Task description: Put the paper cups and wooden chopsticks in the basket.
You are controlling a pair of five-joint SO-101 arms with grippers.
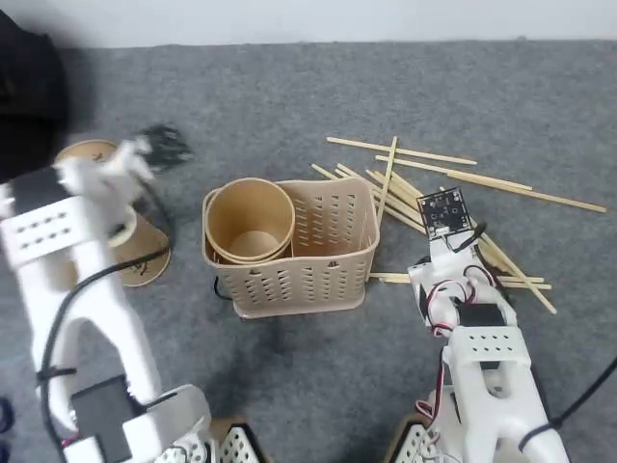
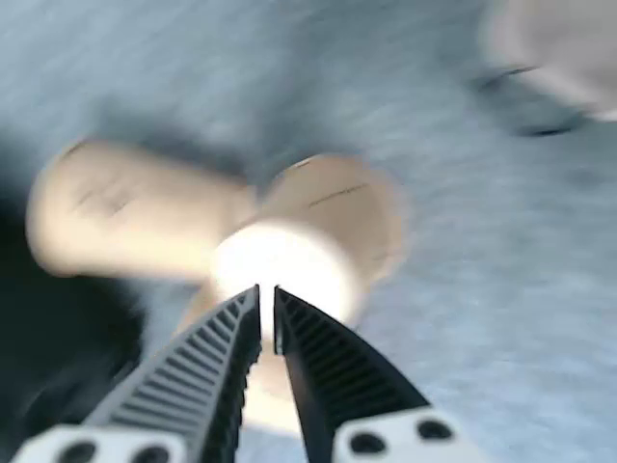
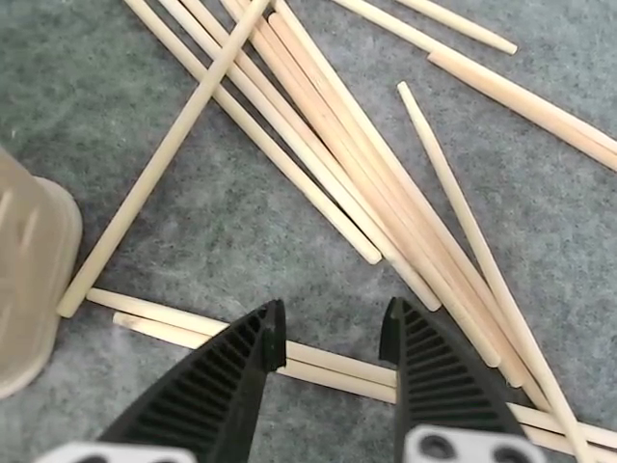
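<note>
The beige slotted basket (image 1: pixel 333 265) stands mid-table with a paper cup (image 1: pixel 251 220) upright in its left half. Three more paper cups (image 1: pixel 145 253) (image 1: pixel 85 152) lie on the carpet to its left, under the left arm. My left gripper (image 1: pixel 110 205) hangs above them; in the left wrist view the left gripper (image 2: pixel 267 294) is shut and empty over the blurred cups (image 2: pixel 328 207) (image 2: pixel 125 217). Wooden chopsticks (image 1: pixel 453 178) lie scattered right of the basket. My right gripper (image 3: pixel 333 323) is open just above a pair of chopsticks (image 3: pixel 202 328), holding nothing.
Grey carpet covers the table. A chopstick (image 1: pixel 388 178) lies by the basket's right side, and the basket corner (image 3: pixel 29 280) sits close beside my right gripper. A dark object (image 1: pixel 29 87) fills the far left corner. A black cable (image 1: pixel 164 217) runs by the left cups.
</note>
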